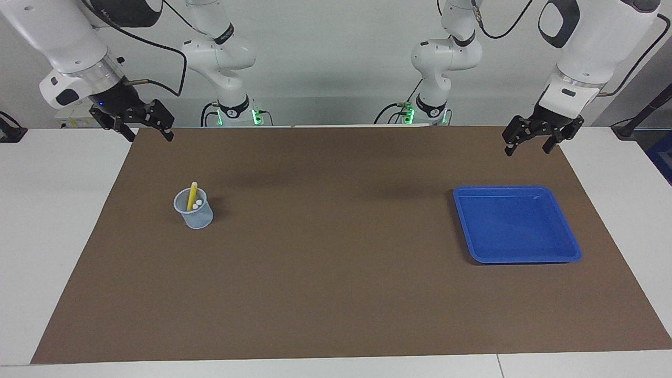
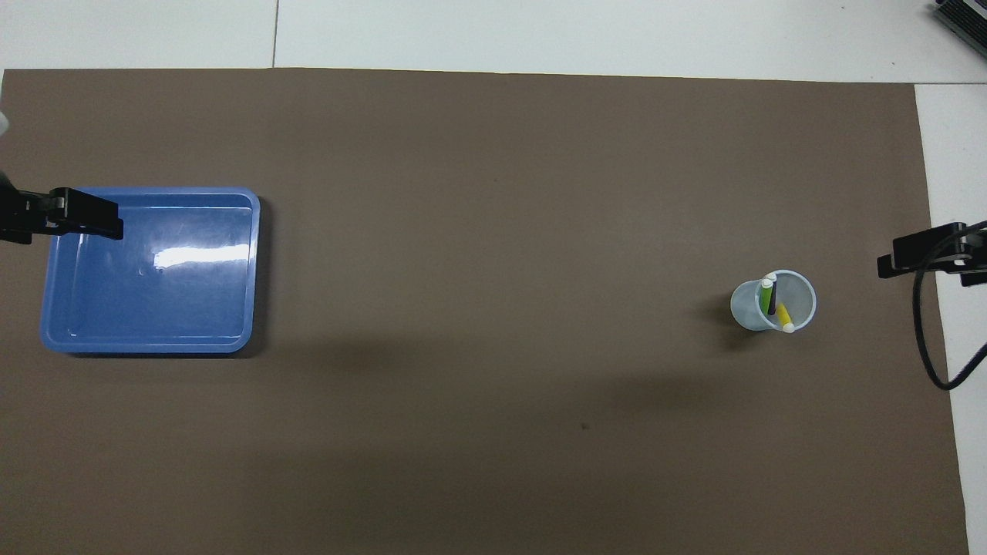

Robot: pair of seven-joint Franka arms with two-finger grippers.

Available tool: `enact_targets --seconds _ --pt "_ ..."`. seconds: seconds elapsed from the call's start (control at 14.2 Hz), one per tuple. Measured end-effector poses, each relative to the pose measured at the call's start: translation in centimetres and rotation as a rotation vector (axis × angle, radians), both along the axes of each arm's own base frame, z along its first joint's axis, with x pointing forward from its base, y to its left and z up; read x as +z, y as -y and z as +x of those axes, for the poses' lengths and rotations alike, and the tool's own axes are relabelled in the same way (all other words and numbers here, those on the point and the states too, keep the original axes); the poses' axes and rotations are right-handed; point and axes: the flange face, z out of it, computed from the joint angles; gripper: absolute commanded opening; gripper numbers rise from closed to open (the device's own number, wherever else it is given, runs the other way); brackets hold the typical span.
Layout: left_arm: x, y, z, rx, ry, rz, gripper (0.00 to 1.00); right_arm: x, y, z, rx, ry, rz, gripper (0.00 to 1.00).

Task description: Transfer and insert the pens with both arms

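A clear plastic cup (image 1: 193, 210) stands on the brown mat toward the right arm's end. Three pens stand in it: yellow (image 2: 783, 316), green (image 2: 765, 296) and a dark purple one (image 2: 772, 297). In the facing view the yellow pen (image 1: 192, 195) sticks up above the rim beside two whitish cap ends. My right gripper (image 1: 149, 137) hangs open and empty over the mat's side edge at its own end, well apart from the cup. Above the blue tray at the left arm's end, my left gripper (image 1: 527, 150) is open and holds nothing.
A blue tray (image 1: 517, 226) with nothing in it lies toward the left arm's end, also seen from overhead as the tray (image 2: 150, 293). Two smaller white arms with green lights (image 1: 233, 107) stand at the robots' edge. White table surrounds the mat.
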Motion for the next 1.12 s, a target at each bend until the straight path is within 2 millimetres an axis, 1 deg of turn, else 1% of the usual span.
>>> enact_targets --seconds 0.35,0.63,0.91,1.12 --pt "0.0 0.0 0.0 0.000 0.000 0.000 1.00 0.1 -1.1 0.1 0.024 -0.002 -0.020 1.00" --pt "0.0 0.0 0.0 0.000 0.000 0.000 1.00 -0.1 -3.7 0.6 0.081 0.021 -0.076 1.00" --pt "0.0 0.0 0.0 0.000 0.000 0.000 1.00 -0.7 -5.4 0.7 0.148 0.014 -0.102 1.00" --pt "0.0 0.0 0.0 0.000 0.001 0.000 1.00 -0.7 -5.7 0.8 0.154 0.017 -0.106 1.00"
